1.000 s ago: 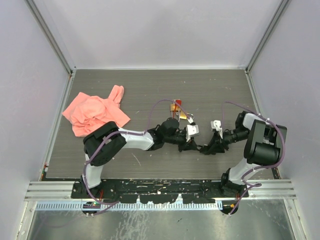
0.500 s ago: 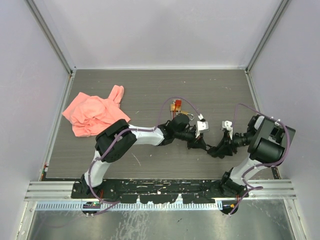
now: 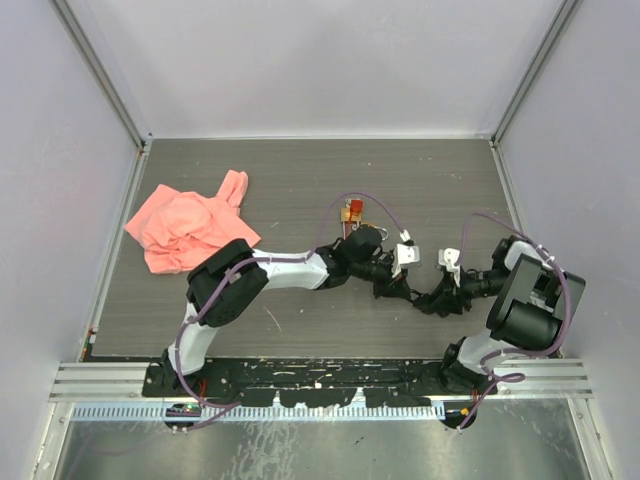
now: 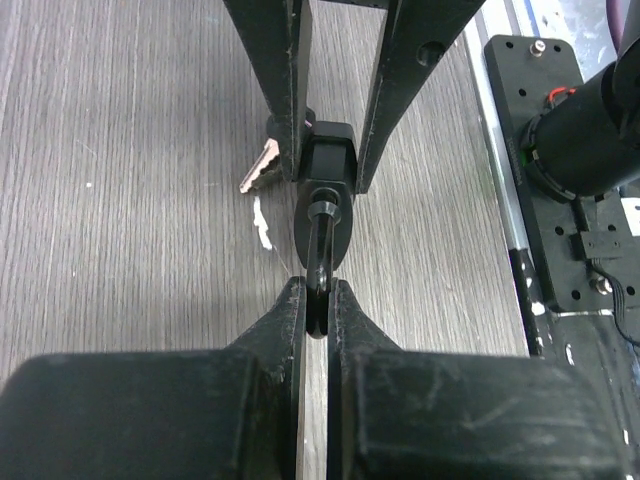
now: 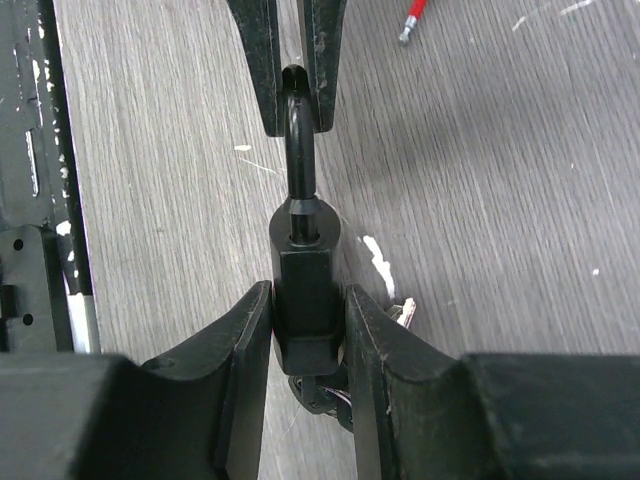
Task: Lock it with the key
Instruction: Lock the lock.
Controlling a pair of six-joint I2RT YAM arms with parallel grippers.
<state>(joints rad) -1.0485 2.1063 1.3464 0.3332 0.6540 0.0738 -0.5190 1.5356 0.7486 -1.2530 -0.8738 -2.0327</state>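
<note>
A black padlock [image 4: 328,158] hangs between my two grippers just above the grey wood table [image 3: 300,180]. My left gripper [image 4: 318,292] is shut on its shackle [image 4: 319,235]. My right gripper [image 5: 307,292] is shut on the lock body [image 5: 306,250]; the shackle [image 5: 297,140] runs up into the left fingers [image 5: 262,60]. A silver key [image 4: 259,170] pokes out beside the lock body, also in the right wrist view [image 5: 403,312]; whether it sits in the keyhole is hidden. In the top view the lock [image 3: 412,294] is right of centre.
A pink cloth [image 3: 190,225] lies crumpled at the left. A small orange and brass object [image 3: 352,212] lies behind the left arm. A thin red-tipped item [image 5: 416,14] lies on the table. The arm-base rail [image 3: 320,375] runs along the near edge.
Both grippers have carried the padlock to the right across the table, keeping their hold. In the last half second they hardly shifted.
</note>
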